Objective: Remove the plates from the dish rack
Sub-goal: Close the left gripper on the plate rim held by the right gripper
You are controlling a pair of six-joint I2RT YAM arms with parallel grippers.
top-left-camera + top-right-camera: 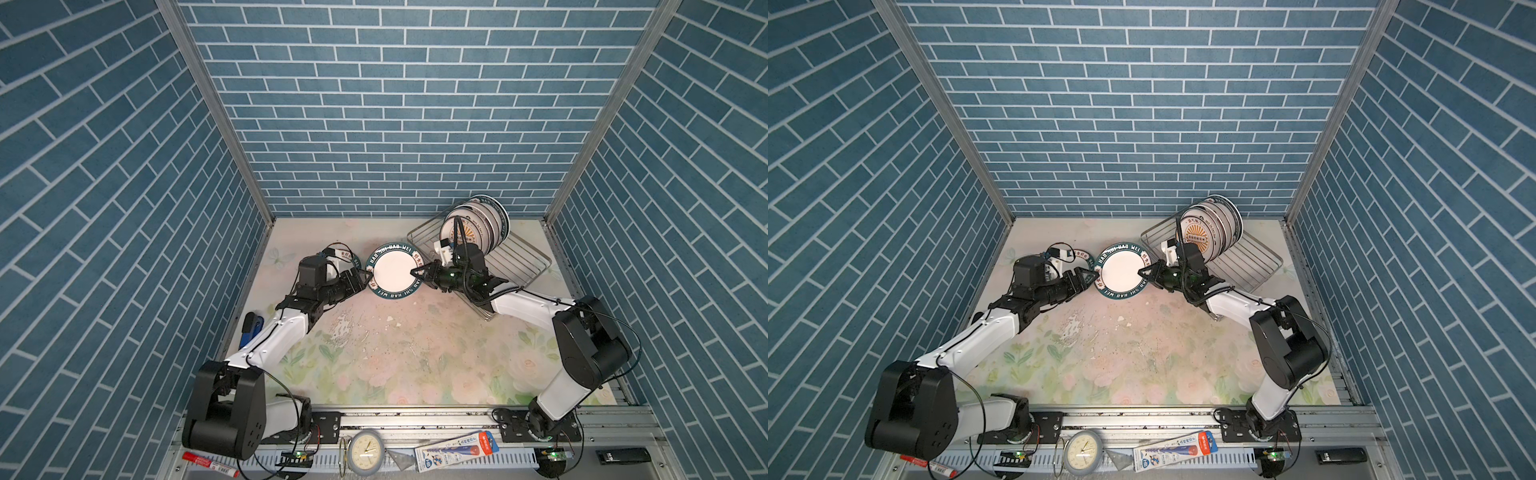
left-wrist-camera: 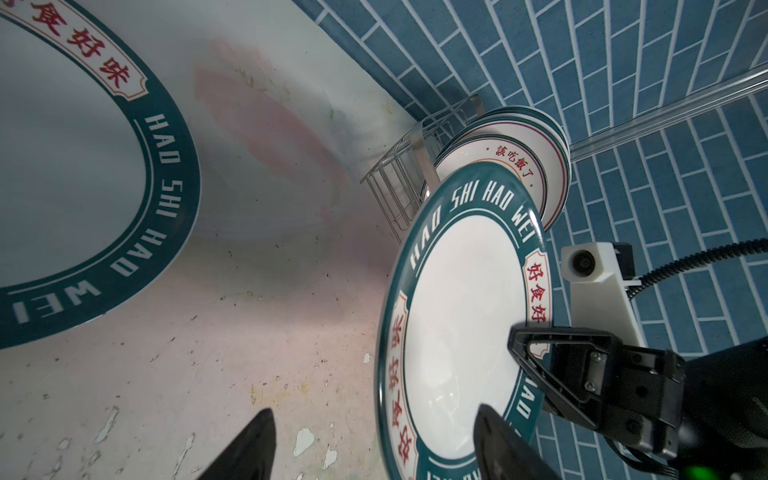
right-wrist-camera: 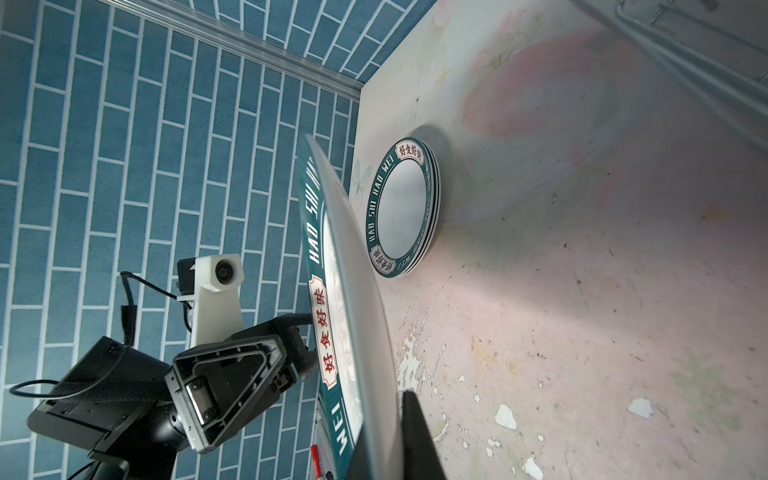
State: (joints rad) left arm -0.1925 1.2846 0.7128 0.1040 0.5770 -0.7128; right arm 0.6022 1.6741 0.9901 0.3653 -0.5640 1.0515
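A white plate point(image 1: 392, 270) point(image 1: 1121, 270) with a dark green lettered rim hangs tilted above the table's middle. My right gripper point(image 1: 417, 272) point(image 3: 386, 415) is shut on its right rim. My left gripper point(image 1: 365, 280) point(image 2: 374, 409) is open, its jaws standing either side of the plate's left rim point(image 2: 386, 332) with gaps showing. A stack of matching plates point(image 1: 1081, 255) point(image 3: 401, 208) lies flat at the back left, partly hidden by my left wrist. The wire dish rack point(image 1: 519, 257) point(image 2: 399, 187) at the back right holds several upright plates point(image 1: 478, 224) point(image 2: 511, 153).
Blue brick walls enclose the table on three sides. Along the front rail lie a small grey clock point(image 1: 365, 451), a red marker point(image 1: 210, 463), a packaged pen point(image 1: 457, 449) and a black block point(image 1: 621, 456). A blue tool point(image 1: 249, 328) lies by the left wall.
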